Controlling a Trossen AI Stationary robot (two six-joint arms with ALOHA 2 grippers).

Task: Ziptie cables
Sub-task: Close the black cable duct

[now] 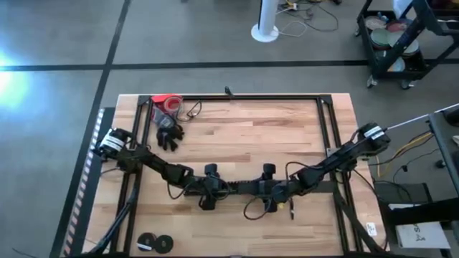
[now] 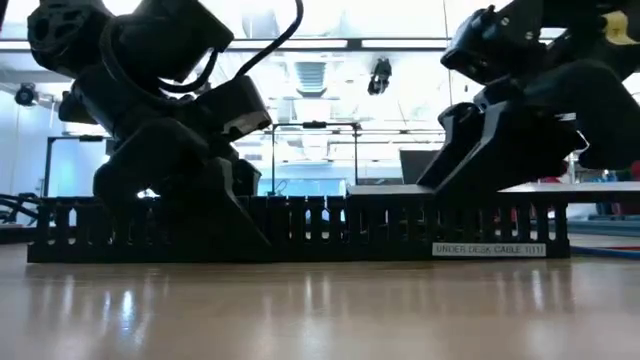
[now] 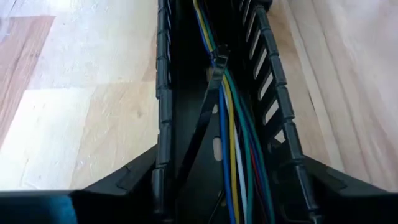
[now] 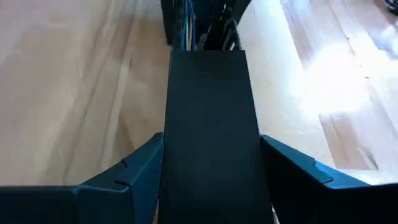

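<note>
Cables [image 3: 231,134] inside slotted tray [image 3: 163,112], ziptie-bound.

From overhead we look straight down on the whole pale wooden tabletop [image 1: 237,136]. At its surface we look level across, close to the long black slotted cable tray [image 2: 300,228], which both wrist cameras share, looking along it.

A pale wooden table [image 1: 237,136] carries a long slotted black cable tray [image 2: 300,228] across its near middle. Far behind the tray's left end lie a red roll [image 1: 167,103] and a black glove [image 1: 169,135]; two black rolls [image 1: 155,243] lie in front of that end.
</note>
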